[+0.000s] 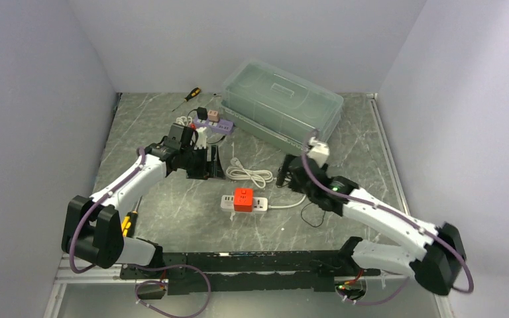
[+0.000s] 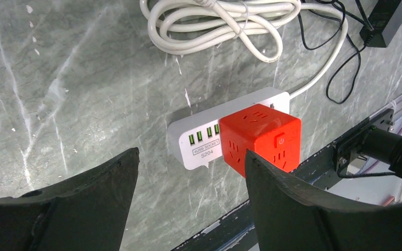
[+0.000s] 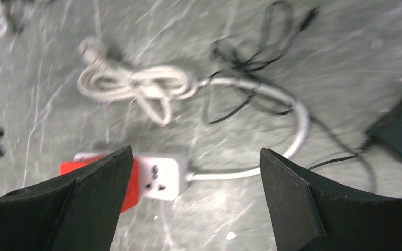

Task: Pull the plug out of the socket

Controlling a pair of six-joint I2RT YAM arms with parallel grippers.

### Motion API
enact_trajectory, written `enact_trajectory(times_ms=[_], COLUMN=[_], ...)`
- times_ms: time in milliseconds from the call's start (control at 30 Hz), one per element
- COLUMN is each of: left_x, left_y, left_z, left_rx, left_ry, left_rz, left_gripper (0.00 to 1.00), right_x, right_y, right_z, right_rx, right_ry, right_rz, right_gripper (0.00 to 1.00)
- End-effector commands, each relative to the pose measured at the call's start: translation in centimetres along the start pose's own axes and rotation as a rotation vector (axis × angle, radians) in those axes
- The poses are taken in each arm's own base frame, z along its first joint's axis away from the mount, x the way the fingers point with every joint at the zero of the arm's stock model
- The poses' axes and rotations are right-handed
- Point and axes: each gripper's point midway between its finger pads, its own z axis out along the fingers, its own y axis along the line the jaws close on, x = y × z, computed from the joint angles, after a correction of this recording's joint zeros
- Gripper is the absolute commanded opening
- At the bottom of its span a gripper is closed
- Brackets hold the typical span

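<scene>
A red cube plug sits plugged into a white power strip at the middle of the table. In the left wrist view the red cube stands on the strip, just beyond my right fingertip. My left gripper is open and empty, above and left of the strip. My right gripper is open and empty, above and right of the strip. The right wrist view is blurred and shows the strip and part of the red cube behind my left finger.
The strip's coiled white cable lies behind it. A clear lidded bin and a purple power strip stand at the back. A thin black cable lies to the right. Screwdrivers lie at the back left and front left.
</scene>
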Motion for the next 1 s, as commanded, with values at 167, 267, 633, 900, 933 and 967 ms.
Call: enact_trajectory(times_ms=[167, 267, 633, 900, 933, 967], left_x=[-1.2, -1.3, -1.6, -1.6, -1.5, -1.6], left_y=[0.7, 0.9, 0.7, 0.8, 0.8, 0.8], left_z=[-1.3, -1.5, -1.6, -1.7, -1.6, -1.6], left_rx=[-0.046, -0.060, 0.024, 0.017, 0.017, 0.018], left_ry=[-0.069, -0.078, -0.073, -0.077, -0.073, -0.073], left_rz=[-0.006, -0.012, -0.076, -0.064, -0.066, -0.065], left_gripper=[0.82, 0.83, 0.86, 0.86, 0.86, 0.86], right_x=[6.4, 8.5, 11.8, 11.8, 11.9, 12.0], right_y=[11.7, 13.5, 14.1, 13.2, 13.1, 12.9], right_z=[-1.9, -1.6, 0.8, 2.3, 2.4, 2.5], right_rx=[-0.081, -0.091, -0.023, 0.110, 0.115, 0.119], right_ry=[0.048, 0.076, 0.099, 0.056, 0.057, 0.059], right_rz=[-0.191, -0.247, -0.322, -0.343, -0.344, -0.345], right_gripper=[1.00, 1.00, 0.99, 0.86, 0.83, 0.80])
